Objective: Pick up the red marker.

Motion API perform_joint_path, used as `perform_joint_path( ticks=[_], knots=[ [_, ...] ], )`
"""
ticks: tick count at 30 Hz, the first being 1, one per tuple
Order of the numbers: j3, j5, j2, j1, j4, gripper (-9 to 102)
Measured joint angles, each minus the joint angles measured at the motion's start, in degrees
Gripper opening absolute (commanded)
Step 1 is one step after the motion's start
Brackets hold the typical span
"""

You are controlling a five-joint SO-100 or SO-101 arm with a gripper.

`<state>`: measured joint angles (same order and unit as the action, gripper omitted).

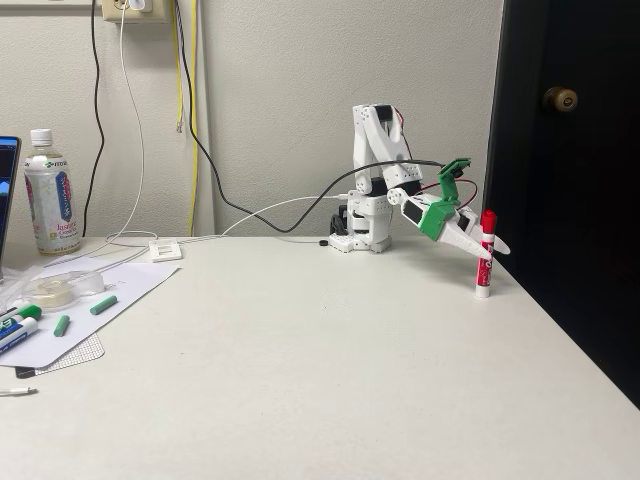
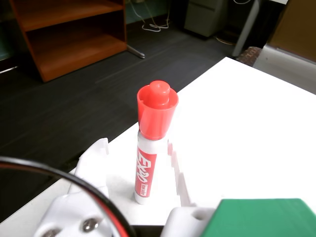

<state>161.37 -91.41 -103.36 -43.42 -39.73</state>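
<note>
A white table (image 1: 300,380) stands against a pale wall, with a dark door at the far right in the fixed view. The gripper (image 1: 480,243) reaches out low to the right of the arm's base, and its two white fingers stand apart with the red marker (image 1: 486,254) upright between them; in the wrist view the marker (image 2: 150,148) rises in the gap with a finger (image 2: 94,163) on its left and the toothed one on its right, neither clearly pressing on it. The marker's foot rests on the table near the right edge, so the approach looks finished while closing and lifting are left. The fingertips are in sight in the wrist view, but contact is hard to judge. Far left lie a bottle (image 1: 50,195), green-capped markers (image 1: 18,325) and small green pieces (image 1: 102,304) on paper.
</note>
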Motion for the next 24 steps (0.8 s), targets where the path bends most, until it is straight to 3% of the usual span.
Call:
perform_joint_path(
  ticks=[9,24],
  knots=[
    [0.0,0.0,0.0,0.1,0.8,20],
    [0.0,-0.5,-4.8,0.1,10.1,11]
  ],
)
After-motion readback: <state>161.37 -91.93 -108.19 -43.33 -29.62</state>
